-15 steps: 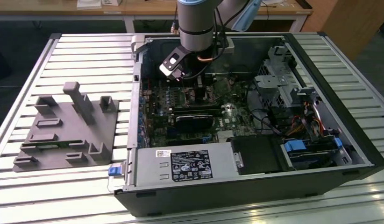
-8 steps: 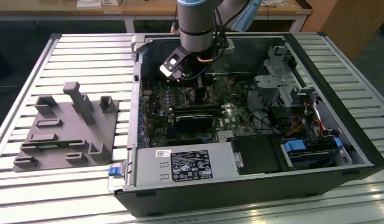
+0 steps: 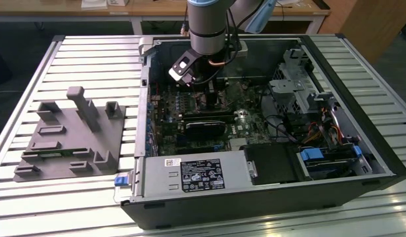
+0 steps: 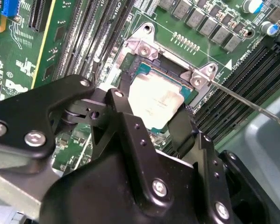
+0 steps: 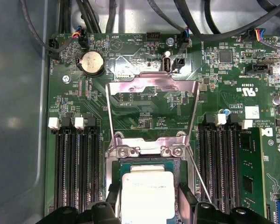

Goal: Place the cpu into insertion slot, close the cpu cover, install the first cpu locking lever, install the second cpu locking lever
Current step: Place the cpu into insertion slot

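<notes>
While my end effector (image 5: 148,206) straddles the cpu (image 5: 147,193) with open fingers, the chip lies flat and square in the insertion slot (image 5: 144,162), its silvery face up. Beyond the slot, the cpu cover (image 5: 151,84) stands swung open from its hinge, green motherboard (image 5: 130,65) showing through its window. Long black memory slots (image 5: 79,172) flank the slot on both sides, and a thin wire lever (image 5: 199,175) runs just beside it.
</notes>
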`<state>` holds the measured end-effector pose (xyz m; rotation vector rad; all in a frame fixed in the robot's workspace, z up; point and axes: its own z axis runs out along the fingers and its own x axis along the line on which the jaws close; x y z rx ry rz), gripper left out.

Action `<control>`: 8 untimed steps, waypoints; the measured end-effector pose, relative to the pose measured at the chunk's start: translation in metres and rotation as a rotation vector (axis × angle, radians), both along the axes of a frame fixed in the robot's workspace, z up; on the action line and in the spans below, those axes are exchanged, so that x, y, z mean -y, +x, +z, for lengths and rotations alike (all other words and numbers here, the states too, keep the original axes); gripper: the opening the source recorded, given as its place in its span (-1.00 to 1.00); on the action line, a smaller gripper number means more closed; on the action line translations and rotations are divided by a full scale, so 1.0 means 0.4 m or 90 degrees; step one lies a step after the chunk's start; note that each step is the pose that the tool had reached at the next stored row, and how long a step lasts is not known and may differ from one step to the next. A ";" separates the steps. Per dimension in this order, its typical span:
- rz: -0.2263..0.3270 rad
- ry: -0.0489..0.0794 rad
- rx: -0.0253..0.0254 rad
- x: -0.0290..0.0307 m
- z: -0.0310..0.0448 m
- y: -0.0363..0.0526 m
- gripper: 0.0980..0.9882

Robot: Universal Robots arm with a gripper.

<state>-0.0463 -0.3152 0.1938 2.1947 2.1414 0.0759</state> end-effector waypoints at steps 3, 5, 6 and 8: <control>0.000 0.000 0.0000 0.000 0.004 0.000 0.13; 0.000 0.000 0.0000 0.000 0.007 0.000 0.13; 0.000 0.000 0.0001 0.000 0.008 0.000 0.13; 0.000 -0.006 0.0001 0.000 0.009 0.000 0.13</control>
